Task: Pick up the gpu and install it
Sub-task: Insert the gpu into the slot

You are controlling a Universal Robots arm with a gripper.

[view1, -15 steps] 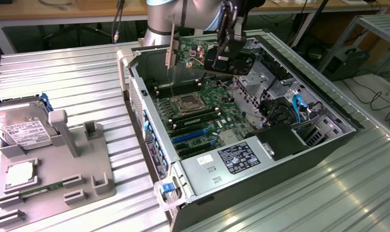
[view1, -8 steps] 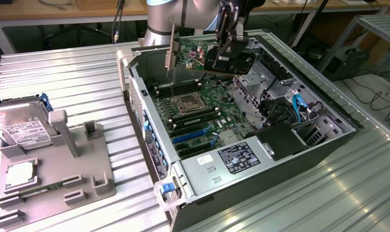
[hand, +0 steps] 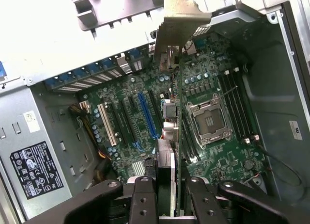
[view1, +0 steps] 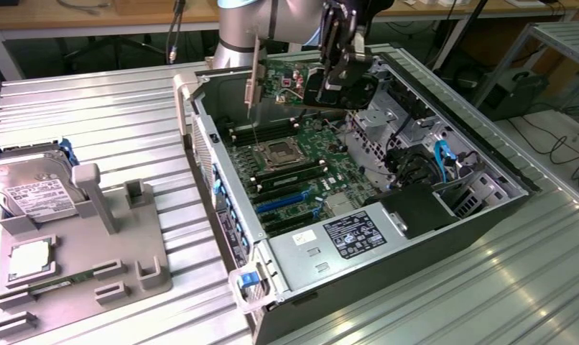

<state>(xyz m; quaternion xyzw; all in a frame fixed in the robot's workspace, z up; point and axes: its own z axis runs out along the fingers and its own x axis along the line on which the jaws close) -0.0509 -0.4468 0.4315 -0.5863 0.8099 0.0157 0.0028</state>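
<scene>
the gripper (view1: 337, 86) is closed on the gpu (view1: 287, 77), its fingers (hand: 145, 197) pressed against the two faces of the card at the end towards the exterior view's right

the gpu hangs in the air over the far part of the open case (view1: 491, 180), above the motherboard (view1: 314, 169), touching nothing but the gripper. it stands on edge with the green board facing near, and its silver bracket (view1: 257, 72) is upright at the end towards the exterior view's left, close to the far left corner of the case

in the wrist view the card is seen edge-on, a thin line running from between the fingers out to the bracket. the cpu socket (hand: 208, 120) lies just to one side of that line, and the blue slot (hand: 147, 115) and the white slot (hand: 107, 124) lie on the other side. whether the card's lower edge lines up with any slot i cannot tell

the case lies on its side on a ribbed metal table (view1: 108, 100), open upward, with the power supply (view1: 352, 237) at its near end

on the table towards the exterior view's left, well apart from the gripper, a grey fixture (view1: 98, 280) holds a hard drive (view1: 36, 192) at its far end, and a square silver chip (view1: 29, 260) sits just near of the drive
</scene>
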